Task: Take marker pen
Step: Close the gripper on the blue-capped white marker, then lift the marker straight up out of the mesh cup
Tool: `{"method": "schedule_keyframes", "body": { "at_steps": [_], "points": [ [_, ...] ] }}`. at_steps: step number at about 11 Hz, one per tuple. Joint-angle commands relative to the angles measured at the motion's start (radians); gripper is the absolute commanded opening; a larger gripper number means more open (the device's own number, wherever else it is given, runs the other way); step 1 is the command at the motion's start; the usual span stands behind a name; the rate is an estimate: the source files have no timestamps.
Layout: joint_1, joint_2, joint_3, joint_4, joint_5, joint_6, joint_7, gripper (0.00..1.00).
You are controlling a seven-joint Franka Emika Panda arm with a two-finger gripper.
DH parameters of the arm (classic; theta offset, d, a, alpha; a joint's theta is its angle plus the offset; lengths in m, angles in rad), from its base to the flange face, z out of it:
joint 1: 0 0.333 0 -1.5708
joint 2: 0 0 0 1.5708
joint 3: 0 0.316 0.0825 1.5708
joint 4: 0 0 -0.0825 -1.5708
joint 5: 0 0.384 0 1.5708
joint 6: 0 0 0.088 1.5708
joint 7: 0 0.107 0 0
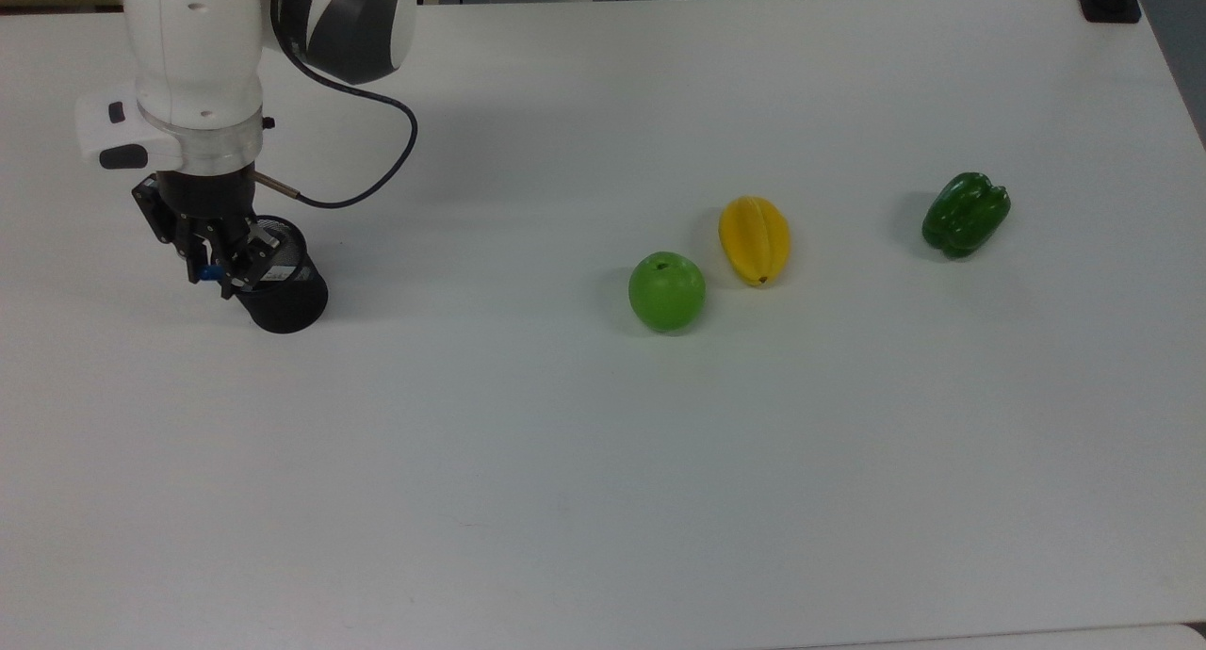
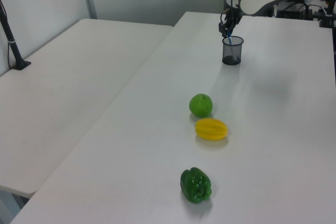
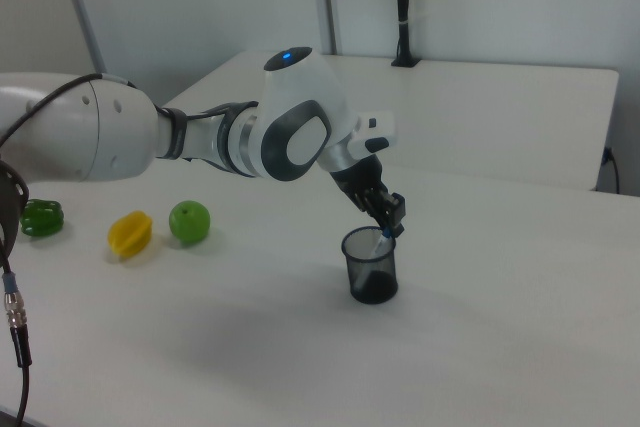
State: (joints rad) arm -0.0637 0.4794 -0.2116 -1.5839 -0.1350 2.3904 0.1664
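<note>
Pincer (image 1: 215, 271) closing around marker pen (image 1: 205, 273)

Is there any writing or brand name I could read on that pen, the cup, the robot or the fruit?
Marker pen: printing on its label, too blurred to read.
Cup, arm, apple, yellow fruit, pepper: no text to be seen.

Marker pen (image 1: 209, 272): white barrel, blue cap uppermost, standing tilted in a black mesh cup (image 1: 283, 298) near the table's (image 1: 603, 499) top-view left edge.
</note>
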Motion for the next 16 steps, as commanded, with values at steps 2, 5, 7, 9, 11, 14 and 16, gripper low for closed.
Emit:
{"method": "schedule_keyframes", "body": {
  "at_steps": [2, 5, 7, 9, 11, 14, 16],
  "points": [
    [0.002, -0.019, -0.002, -0.019, -0.023, 0.018, 0.009, 0.02],
    [0.004, -0.028, 0.000, -0.019, -0.023, 0.012, 0.010, 0.02],
    [0.002, -0.042, 0.000, -0.018, -0.023, 0.009, 0.007, 0.01],
    [0.002, -0.070, 0.000, -0.018, -0.021, 0.004, 0.009, 0.01],
    [0.004, -0.108, 0.001, -0.018, -0.020, 0.004, 0.010, 0.01],
    [0.008, -0.180, 0.003, -0.015, -0.012, 0.004, 0.009, 0.01],
    [0.013, -0.220, 0.011, -0.011, -0.008, -0.011, 0.009, 0.01]
  ]
}}
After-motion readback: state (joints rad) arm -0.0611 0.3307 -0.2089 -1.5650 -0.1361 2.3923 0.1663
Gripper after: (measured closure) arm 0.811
